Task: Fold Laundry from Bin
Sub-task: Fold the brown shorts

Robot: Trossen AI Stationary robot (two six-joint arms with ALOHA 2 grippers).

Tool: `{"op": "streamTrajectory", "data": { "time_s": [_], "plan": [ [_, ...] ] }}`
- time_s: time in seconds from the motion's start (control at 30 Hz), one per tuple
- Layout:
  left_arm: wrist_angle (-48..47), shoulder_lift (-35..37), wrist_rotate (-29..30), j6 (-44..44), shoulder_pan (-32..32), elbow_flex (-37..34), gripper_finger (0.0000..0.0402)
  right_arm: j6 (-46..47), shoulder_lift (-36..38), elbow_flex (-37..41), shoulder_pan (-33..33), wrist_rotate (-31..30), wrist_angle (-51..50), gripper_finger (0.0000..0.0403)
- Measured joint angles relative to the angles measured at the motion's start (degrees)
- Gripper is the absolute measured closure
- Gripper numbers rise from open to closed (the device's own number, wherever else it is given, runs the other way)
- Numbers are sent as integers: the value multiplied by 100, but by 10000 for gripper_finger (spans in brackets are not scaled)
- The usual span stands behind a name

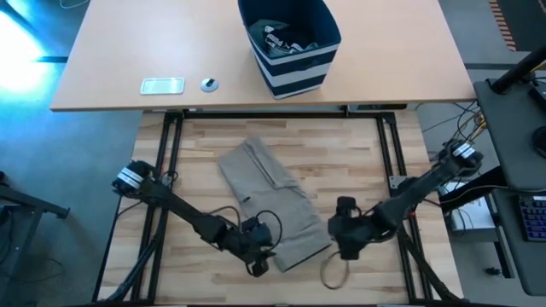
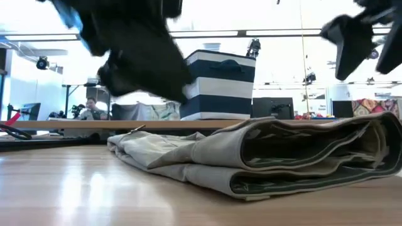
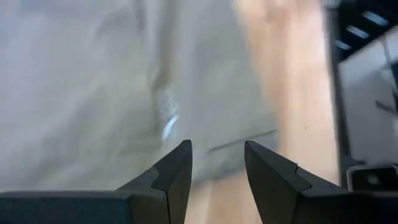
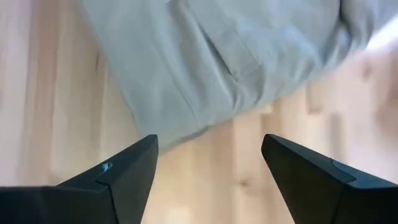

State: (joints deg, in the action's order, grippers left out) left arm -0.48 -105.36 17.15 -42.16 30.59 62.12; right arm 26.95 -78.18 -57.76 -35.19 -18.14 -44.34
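The beige garment (image 1: 275,205) lies folded in a long stack on the wooden table, slanting from far left to near right; the low view shows its layered fold (image 2: 295,157). My left gripper (image 1: 258,257) hovers open over the garment's near end, with the cloth (image 3: 93,81) beyond its fingertips. My right gripper (image 1: 345,245) hangs partly open just right of the garment's near right corner (image 4: 205,56). The navy bin (image 1: 290,43) with white stripes stands on the far desk, with more laundry (image 1: 281,38) inside it.
A small white flat device (image 1: 162,84) and a round object (image 1: 209,83) lie on the far desk left of the bin. Black frame rails (image 1: 166,162) border the table. A cable loop (image 1: 334,273) hangs from my right gripper. A person (image 2: 93,108) sits far behind.
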Motion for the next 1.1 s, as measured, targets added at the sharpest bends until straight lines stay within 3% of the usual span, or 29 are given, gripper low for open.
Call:
{"op": "streamTrajectory", "data": {
  "time_s": [0.27,0.37,0.5,0.8,0.97,1.1],
  "plan": [
    [-851,-331,121,2902,95,855,245,-3339,205,270,57,-462,-409,110],
    [-1229,-727,166,3960,100,1233,223,-4800,100,470,132,-414,-176,110],
    [-1617,-1269,339,4710,201,1827,190,-6044,-129,801,171,-111,578,116],
    [-3215,-2503,1247,4279,346,3597,160,-7561,-873,1430,357,-93,2544,127],
    [-4224,-2974,1194,3612,354,4402,172,-7508,-1162,1412,487,246,2664,134],
    [-4286,-3132,1053,2887,397,4517,210,-6788,-1229,1421,497,464,2636,177]
  ]
}}
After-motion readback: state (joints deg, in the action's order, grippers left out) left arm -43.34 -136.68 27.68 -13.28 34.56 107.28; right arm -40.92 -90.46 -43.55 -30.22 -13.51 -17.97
